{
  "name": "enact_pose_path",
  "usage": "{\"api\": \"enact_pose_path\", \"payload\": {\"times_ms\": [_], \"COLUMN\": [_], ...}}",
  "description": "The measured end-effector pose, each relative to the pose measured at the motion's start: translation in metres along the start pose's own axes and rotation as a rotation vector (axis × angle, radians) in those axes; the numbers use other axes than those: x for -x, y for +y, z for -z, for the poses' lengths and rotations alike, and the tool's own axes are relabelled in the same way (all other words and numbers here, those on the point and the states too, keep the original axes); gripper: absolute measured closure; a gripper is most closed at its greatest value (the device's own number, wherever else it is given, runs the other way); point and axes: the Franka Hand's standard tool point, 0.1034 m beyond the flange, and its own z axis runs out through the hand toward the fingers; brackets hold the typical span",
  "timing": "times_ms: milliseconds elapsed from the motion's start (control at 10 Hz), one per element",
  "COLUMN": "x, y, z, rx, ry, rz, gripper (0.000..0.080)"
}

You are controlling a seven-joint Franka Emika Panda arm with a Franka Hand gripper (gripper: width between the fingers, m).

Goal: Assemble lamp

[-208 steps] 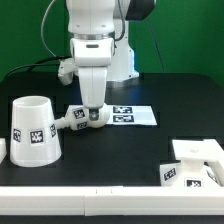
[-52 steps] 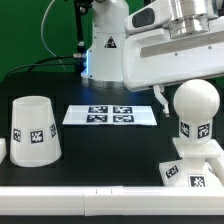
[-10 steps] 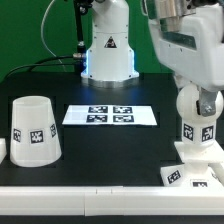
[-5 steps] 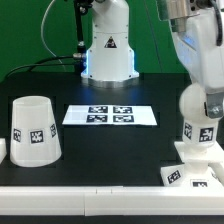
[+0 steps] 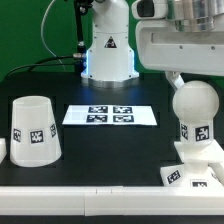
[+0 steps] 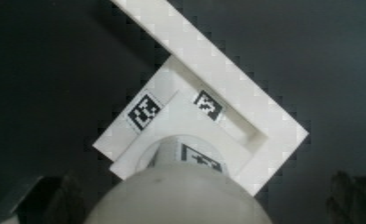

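The round white bulb [image 5: 194,108] stands upright with its stem in the square stepped base [image 5: 196,160] at the exterior view's right front. My gripper [image 5: 195,78] is around the bulb, jaws spread wide and holding nothing. In the wrist view the bulb [image 6: 189,190] fills the middle, with the tagged base [image 6: 180,115] beneath it, and my dark fingers [image 6: 48,197] stand well clear on either side of it. The cone shade [image 5: 34,128] stands alone at the exterior view's left front.
The marker board [image 5: 110,115] lies flat on the black table's middle. The arm's white pedestal [image 5: 108,55] stands behind it. A white strip [image 5: 90,200] runs along the table's front edge, close to the base.
The gripper was low around the bulb on the base; now it has let go and turned, its open fingers still around the bulb. The bulb stays standing on the base.
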Motion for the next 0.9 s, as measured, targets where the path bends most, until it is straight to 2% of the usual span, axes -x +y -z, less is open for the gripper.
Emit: {"api": "enact_pose_path", "payload": {"times_ms": [200, 300, 400, 500, 600, 800, 900], "x": [-0.002, -0.007, -0.014, -0.015, -0.012, -0.010, -0.010], "y": [0.002, 0.008, 0.010, 0.008, 0.004, 0.002, 0.002], "z": [0.000, 0.003, 0.006, 0.007, 0.004, 0.003, 0.003], "rx": [0.005, 0.038, 0.084, 0.111, 0.121, 0.114, 0.114], "ry": [0.002, 0.013, 0.041, 0.058, 0.073, 0.075, 0.076], "rz": [0.172, 0.333, 0.522, 0.657, 0.735, 0.722, 0.723], "gripper": [0.0101, 0.0101, 0.0101, 0.0101, 0.0101, 0.0101, 0.0234]}}
